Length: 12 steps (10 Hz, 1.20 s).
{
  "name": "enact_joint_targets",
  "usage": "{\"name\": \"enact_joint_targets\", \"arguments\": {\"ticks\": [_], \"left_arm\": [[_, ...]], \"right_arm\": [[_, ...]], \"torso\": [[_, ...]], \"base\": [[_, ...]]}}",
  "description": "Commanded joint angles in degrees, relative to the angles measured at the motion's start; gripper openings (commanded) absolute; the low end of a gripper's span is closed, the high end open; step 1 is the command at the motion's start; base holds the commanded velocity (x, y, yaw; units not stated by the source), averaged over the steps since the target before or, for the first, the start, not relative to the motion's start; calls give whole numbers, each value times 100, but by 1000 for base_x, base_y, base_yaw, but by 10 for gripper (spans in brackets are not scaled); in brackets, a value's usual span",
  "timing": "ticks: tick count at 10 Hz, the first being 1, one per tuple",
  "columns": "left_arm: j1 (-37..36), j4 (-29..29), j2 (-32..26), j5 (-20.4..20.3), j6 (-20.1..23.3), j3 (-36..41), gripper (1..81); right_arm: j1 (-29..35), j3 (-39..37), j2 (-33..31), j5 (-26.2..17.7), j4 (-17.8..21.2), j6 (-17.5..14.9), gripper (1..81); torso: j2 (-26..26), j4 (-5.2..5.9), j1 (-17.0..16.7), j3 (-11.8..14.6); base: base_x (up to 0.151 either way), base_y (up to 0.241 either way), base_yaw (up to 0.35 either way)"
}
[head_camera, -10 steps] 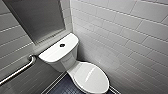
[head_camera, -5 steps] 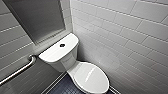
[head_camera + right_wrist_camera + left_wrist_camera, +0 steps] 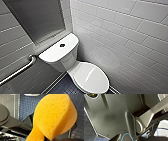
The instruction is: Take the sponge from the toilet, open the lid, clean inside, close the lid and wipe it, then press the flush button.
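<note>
The white toilet [image 3: 58, 55] stands in a corner in the head view. Its glossy oval lid [image 3: 91, 77] lies shut over the bowl. The small dark flush button [image 3: 62, 45] sits in the middle of the tank top. In the right wrist view the orange-yellow sponge [image 3: 53, 115] looms large and close, pinched at its lower end by my right gripper [image 3: 48, 138], which is shut on it. The sponge hangs above blue floor tiles. My left gripper is open, and the left wrist view shows nothing held.
A metal grab bar [image 3: 18, 71] runs along the left wall beside the tank. A white tiled wall [image 3: 130, 45] stands close on the toilet's right. A grey panel [image 3: 37, 17] sits above the tank. Dark blue floor tiles [image 3: 63, 87] lie in front.
</note>
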Motion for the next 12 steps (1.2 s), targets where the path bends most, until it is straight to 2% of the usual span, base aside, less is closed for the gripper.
{"name": "enact_joint_targets", "arguments": {"ticks": [1, 5, 6, 9, 12], "left_arm": [[184, -343, 41, 264, 132, 82, 811], [395, -255, 313, 220, 211, -393, 811], [438, -238, 365, 212, 211, -376, 811], [657, -176, 612, 229, 211, -437, 811], [886, 35, 691, -52, 211, -490, 811]], "right_arm": [[629, 979, -815, -285, 20, 10, 10], [1710, 1394, -1307, -321, 46, 18, 10], [2095, 1412, -1360, -372, 237, 19, 10], [3255, 1254, -1211, -1006, 459, 19, 10], [4503, 990, -912, -1797, 881, 27, 10]], "torso": [[0, 0, 0, 0], [0, 0, 0, 0], [0, 0, 0, 0], [0, 0, 0, 0], [0, 0, 0, 0]], "base": [[0, 0, 0], [0, 0, 0], [0, 0, 0], [0, 0, 0], [0, 0, 0]]}}
